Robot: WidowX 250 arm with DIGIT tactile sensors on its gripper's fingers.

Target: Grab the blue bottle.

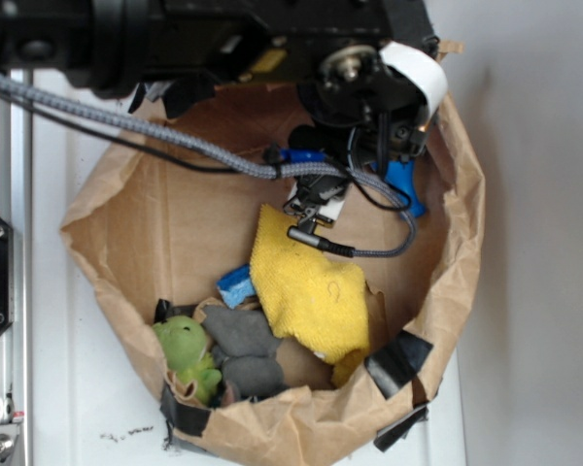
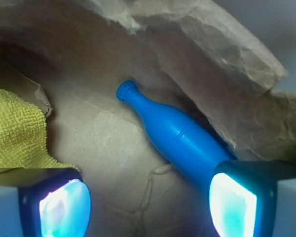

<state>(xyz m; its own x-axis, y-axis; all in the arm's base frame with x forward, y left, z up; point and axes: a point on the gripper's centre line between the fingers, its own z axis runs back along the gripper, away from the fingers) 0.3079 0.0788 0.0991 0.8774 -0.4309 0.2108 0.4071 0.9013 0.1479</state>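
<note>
In the wrist view the gripper is spread wide and holding nothing, its two fingers glowing pale blue at the bottom corners with bare brown paper between them. The blue bottle lies on its side just ahead. It is smooth and bright blue, with a ridged cap pointing up-left. Its wide body runs under the right finger and rests against the crumpled wall of the paper bag.

The exterior view hides most of the bottle behind the arm and cables. It alone shows the yellow cloth in full, a green plush toy, a grey plush toy and a small light-blue piece, all well apart from the bottle. The bag sits on the white bench.
</note>
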